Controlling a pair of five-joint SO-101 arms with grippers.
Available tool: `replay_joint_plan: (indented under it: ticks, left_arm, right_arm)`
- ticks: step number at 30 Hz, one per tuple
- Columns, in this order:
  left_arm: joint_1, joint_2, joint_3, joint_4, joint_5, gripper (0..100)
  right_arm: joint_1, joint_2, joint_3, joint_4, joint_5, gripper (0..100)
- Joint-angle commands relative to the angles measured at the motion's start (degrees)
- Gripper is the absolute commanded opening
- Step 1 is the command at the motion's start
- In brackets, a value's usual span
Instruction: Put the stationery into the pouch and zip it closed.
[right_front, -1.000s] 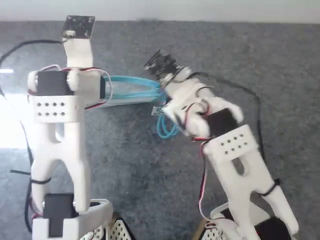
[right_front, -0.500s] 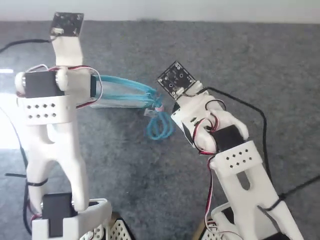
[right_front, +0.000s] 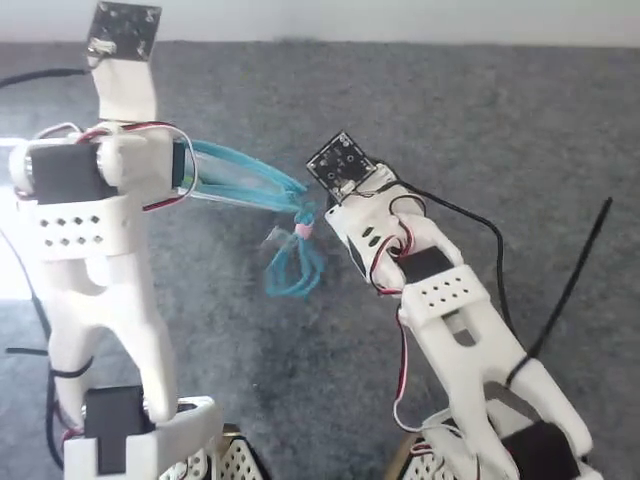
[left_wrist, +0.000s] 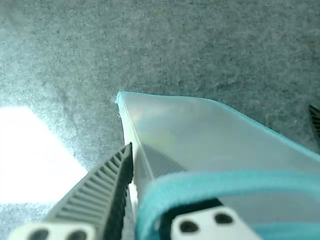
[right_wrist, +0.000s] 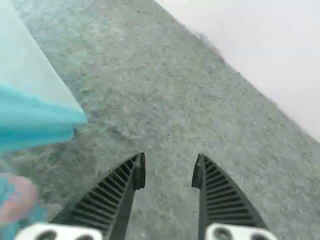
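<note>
The left gripper (left_wrist: 140, 159) is clamped on the pouch (left_wrist: 210, 135). One dark, ridged finger (left_wrist: 107, 192) lies on the near side. The other is under the see-through skin and looks blurry. A blue band (left_wrist: 225, 185) runs across the pouch close to the camera. The pouch is cut off at the edge, so its far end is hidden. I cannot tell what is inside it, or if the zip is closed. Grey mat (left_wrist: 175, 45) lies behind, with a bright white patch (left_wrist: 30, 155) on one side.

The right gripper (right_wrist: 170, 165) has its two fingers apart, with nothing but mat (right_wrist: 165, 100) between them. A corner of the pouch (right_wrist: 30, 100) sticks in near it but does not touch the fingers. A blurry pink bead (right_wrist: 15, 200) sits at the edge. A white wall (right_wrist: 260, 50) starts where the mat ends.

From above, the pouch (right_front: 245, 185) sticks out sideways from the left arm (right_front: 90, 250) toward the right arm (right_front: 450, 300). The left arm covers the held end. A blue loop (right_front: 293, 268) and the bead (right_front: 303, 230) hang off the free end, just beside the right arm's head. I cannot tell if the pouch touches the mat (right_front: 500, 130). There is lots of open mat on the right and in front. A black cable (right_front: 570, 290) runs by the right arm.
</note>
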Motion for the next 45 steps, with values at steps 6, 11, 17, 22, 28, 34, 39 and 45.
replay_joint_plan:
  ticks: [6,11,17,22,28,34,39,45]
  left_arm:
    - [-0.4,-3.8,-4.4,1.4,-0.1,1]
    - [-0.4,-3.7,-4.4,1.4,-0.1,1]
    - [-0.4,-3.7,-4.4,1.4,-0.1,1]
    - [-0.4,-3.8,-4.4,1.5,-0.1,1]
    - [0.0,-3.8,-3.1,1.6,0.0,1]
    - [0.0,-4.1,-2.8,1.6,-0.3,1]
    - [-0.2,-4.1,-3.6,1.5,-0.3,1]
    - [-0.4,-4.0,-5.0,1.5,0.1,1]
  right_arm:
    - [-3.6,1.8,-5.7,2.1,-0.5,15.5]
    - [-7.3,-4.3,-5.7,6.5,-0.6,15.8]
    - [-11.7,-11.9,-5.0,12.0,-0.7,15.8]
    - [-13.0,-14.5,-4.1,11.6,-0.7,15.8]
    - [-9.8,-10.0,-4.0,2.2,-0.4,15.7]
    - [-9.3,-1.5,-3.5,-5.5,-0.5,15.5]
    - [-7.5,1.6,-3.4,-6.0,-0.3,15.5]
    - [-2.6,-4.4,-3.4,-2.3,-0.5,15.5]
